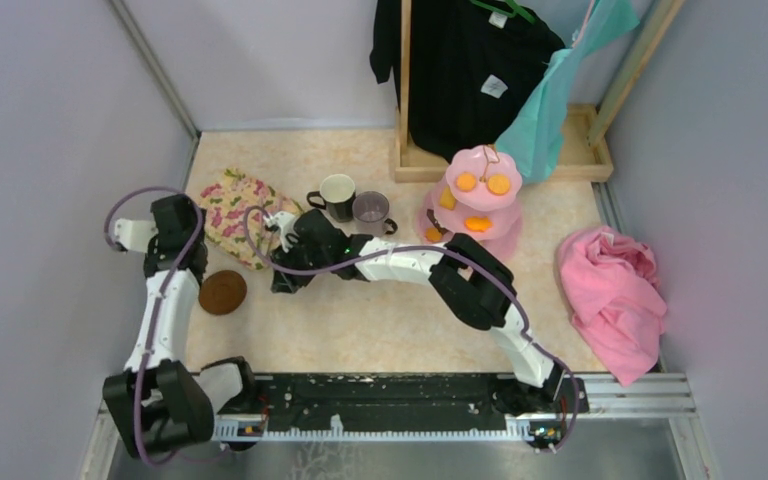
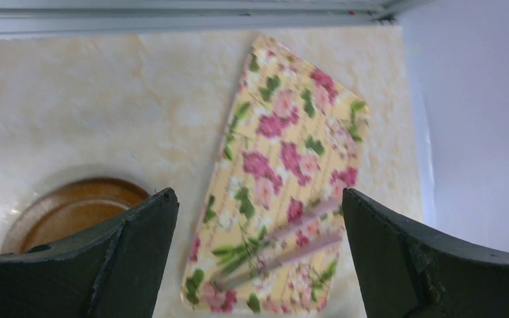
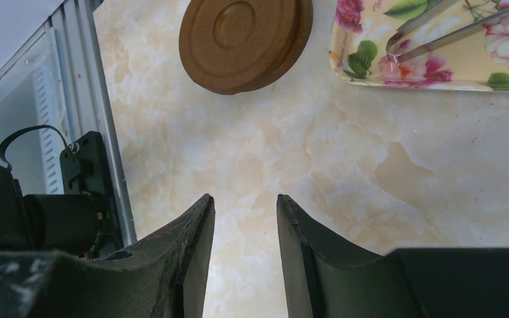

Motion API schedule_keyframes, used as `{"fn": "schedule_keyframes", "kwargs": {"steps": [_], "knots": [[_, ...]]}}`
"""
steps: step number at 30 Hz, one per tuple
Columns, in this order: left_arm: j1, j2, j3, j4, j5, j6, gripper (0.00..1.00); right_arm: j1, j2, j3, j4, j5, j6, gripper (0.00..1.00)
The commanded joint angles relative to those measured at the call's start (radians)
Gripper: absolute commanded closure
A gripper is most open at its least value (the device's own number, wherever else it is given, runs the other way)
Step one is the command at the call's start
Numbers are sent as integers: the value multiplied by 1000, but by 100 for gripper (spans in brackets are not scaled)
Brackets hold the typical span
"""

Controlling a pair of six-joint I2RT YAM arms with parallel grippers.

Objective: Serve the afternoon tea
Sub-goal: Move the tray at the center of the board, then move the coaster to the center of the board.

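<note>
Fingers of my left gripper [image 2: 257, 199] were wide open over the yellow flowery tray [image 2: 291, 132]. My right gripper [image 3: 245, 199] was half open, empty. The round brown coaster [image 1: 222, 292] lay near the table's left edge.

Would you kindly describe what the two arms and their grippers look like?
The left arm and right arm have white links, black joints and a looping mauve cable each. The left gripper and right gripper have dark, tapered fingers.

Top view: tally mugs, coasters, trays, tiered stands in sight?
Mugs: 2, black mug, smoky mug
Coasters: 1, brown coaster
Trays: 1, floral tray
Stands: 1, pink tiered stand
Total: 5
</note>
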Motion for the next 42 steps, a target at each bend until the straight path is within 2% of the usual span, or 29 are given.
{"fn": "schedule_keyframes", "kwargs": {"steps": [1, 10, 16, 23, 33, 42], "knots": [[143, 109, 44, -4, 132, 40, 2, -3, -48, -11, 88, -25, 10, 60], [319, 328, 113, 57, 286, 237, 7, -4, -74, -35, 119, -19, 5, 60], [356, 470, 206, -3, 315, 339, 8, -4, -80, -39, 130, -10, 2, 60], [358, 510, 177, 7, 385, 370, 12, -5, -91, -57, 138, 7, 5, 60], [358, 502, 80, 35, 394, 375, 16, -7, -116, -87, 150, 16, 18, 60], [355, 549, 71, 22, 428, 379, 18, -8, -123, -100, 144, 31, 15, 60]]}}
